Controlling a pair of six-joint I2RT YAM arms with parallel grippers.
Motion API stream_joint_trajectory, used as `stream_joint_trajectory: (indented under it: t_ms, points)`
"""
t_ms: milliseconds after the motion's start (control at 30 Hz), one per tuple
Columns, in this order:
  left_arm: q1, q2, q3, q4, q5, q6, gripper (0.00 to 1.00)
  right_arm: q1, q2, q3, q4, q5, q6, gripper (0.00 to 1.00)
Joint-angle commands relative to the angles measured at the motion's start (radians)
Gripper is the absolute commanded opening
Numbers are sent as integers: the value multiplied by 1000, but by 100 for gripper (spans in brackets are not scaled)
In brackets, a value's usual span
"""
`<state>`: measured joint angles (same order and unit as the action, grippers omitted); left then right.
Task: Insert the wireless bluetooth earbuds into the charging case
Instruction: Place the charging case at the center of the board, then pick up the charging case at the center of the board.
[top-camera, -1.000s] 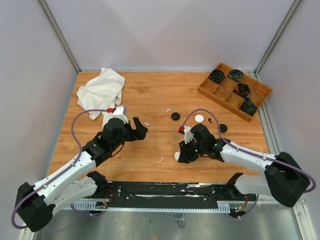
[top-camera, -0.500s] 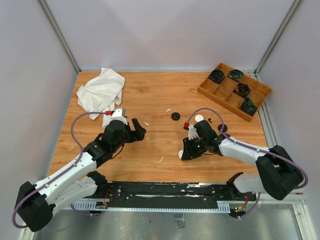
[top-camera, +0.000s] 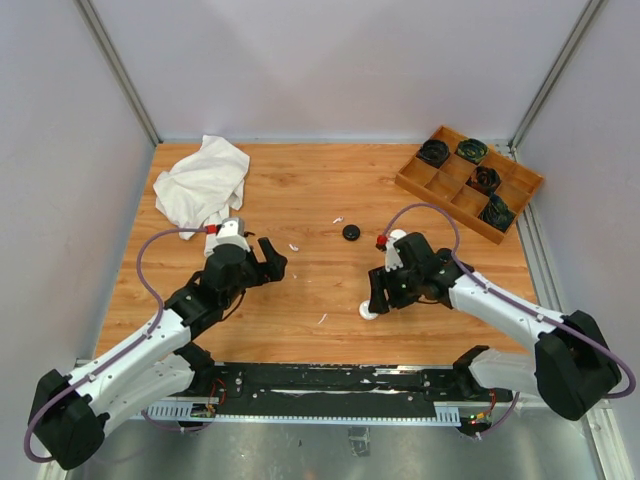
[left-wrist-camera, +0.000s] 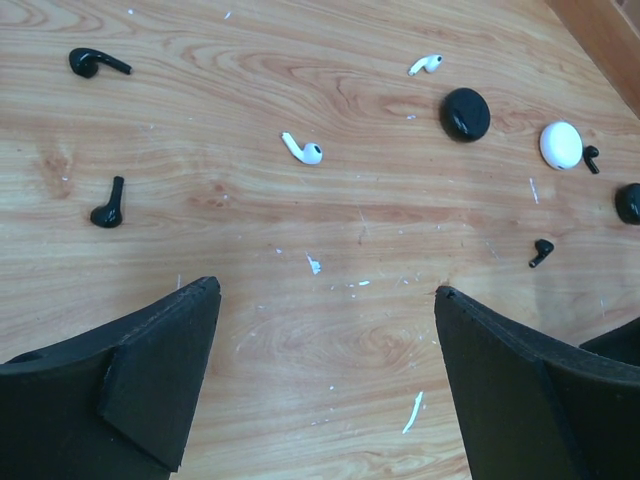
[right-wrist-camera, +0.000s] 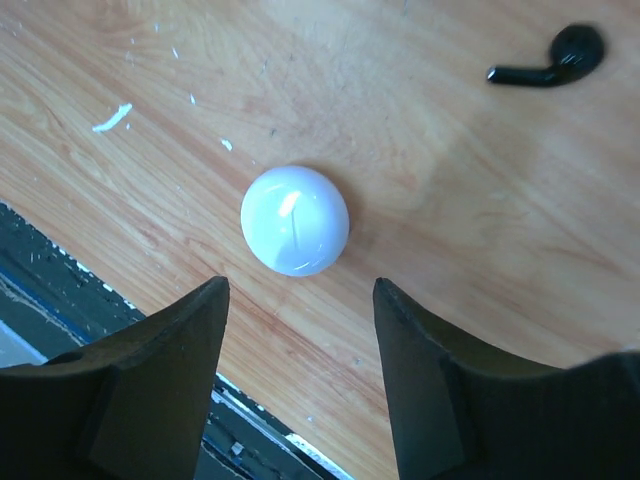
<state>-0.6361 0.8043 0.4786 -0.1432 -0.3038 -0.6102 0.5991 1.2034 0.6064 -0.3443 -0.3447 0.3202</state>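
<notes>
Right hand (right-wrist-camera: 300, 300) half open, empty, just over white case (right-wrist-camera: 295, 220) at near edge of surface (top-camera: 300, 190); case looks shut. Left hand (left-wrist-camera: 325, 300) wide open, empty. Buds loose mid-surface: white bud (left-wrist-camera: 303, 150), black bud (left-wrist-camera: 107, 205). Likely fetch step; next needs a fine pinch on one bud, lid opened.

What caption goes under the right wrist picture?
Right tool open beside a white round case, a black earbud farther off on the wooden table.
</notes>
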Motion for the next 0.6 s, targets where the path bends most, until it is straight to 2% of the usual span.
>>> stream_joint_trajectory:
  t_ms: [0,267,400,567]
  points:
    - [27,-31,-29,47,-33,-10,94,-33,-34,90,-97,141,-51,63]
    - [63,-68,-68,59,-17,-10,94,-149,11,198,-86,279,-88,72]
    - [65,-76,-95,107,23,-27,94,-216,71,238,24,304,-65,77]
    - [65,-64,-101,122,64,-29,94,-228,212,306,115,367,-97,79]
